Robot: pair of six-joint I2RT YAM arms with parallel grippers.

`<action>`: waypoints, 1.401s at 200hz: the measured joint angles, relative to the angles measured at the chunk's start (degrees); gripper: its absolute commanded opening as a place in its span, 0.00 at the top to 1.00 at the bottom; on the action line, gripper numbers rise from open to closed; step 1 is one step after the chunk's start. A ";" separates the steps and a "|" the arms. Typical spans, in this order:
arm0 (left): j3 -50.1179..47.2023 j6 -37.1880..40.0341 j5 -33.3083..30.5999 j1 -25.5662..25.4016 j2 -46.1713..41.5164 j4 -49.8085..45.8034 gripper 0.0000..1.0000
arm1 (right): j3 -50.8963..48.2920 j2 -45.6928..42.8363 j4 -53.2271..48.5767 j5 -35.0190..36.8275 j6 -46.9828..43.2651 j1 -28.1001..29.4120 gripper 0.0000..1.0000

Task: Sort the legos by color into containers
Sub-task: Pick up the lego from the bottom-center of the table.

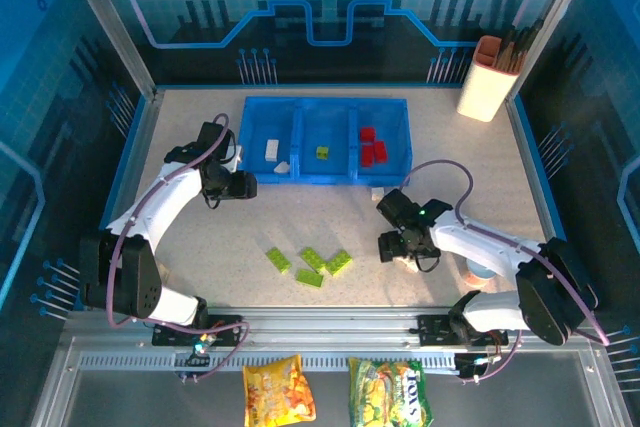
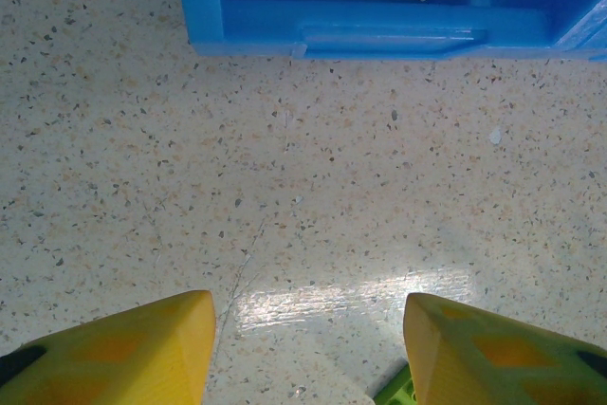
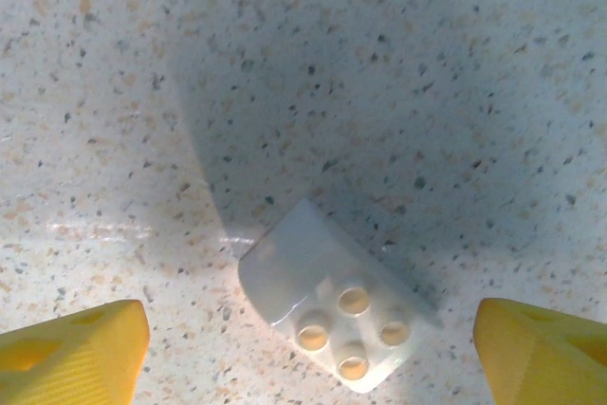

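Right wrist: white brick (image 3: 332, 310) lies diagonally, studs up, between released right jaws; left jaws parted.

Mid table (image 1: 330, 215) btw the blue tray (image 1: 325, 179) front wall and the green bricks (image 1: 310, 264) is bare, easy pass. Left gripper (image 1: 250, 185) parks just in front of the tray's left end. Right gripper (image 3: 310, 329) fingers are wide apart, white brick (image 3: 332, 315) between them w/ room both sides. Cup (image 1: 488, 82) is in the far right corner, well apart.
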 measured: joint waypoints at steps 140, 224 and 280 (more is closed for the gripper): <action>0.00 -0.02 1.14 0.00 0.24 0.02 0.44 | -2.97 3.82 2.95 -5.03 1.27 5.53 0.27; 0.00 -0.02 1.33 0.00 0.66 0.02 0.44 | 3.43 11.74 -0.46 -0.59 5.86 11.74 0.53; 0.00 -0.02 1.36 0.00 0.68 0.02 0.44 | 3.45 11.56 -0.50 1.11 6.97 12.02 0.61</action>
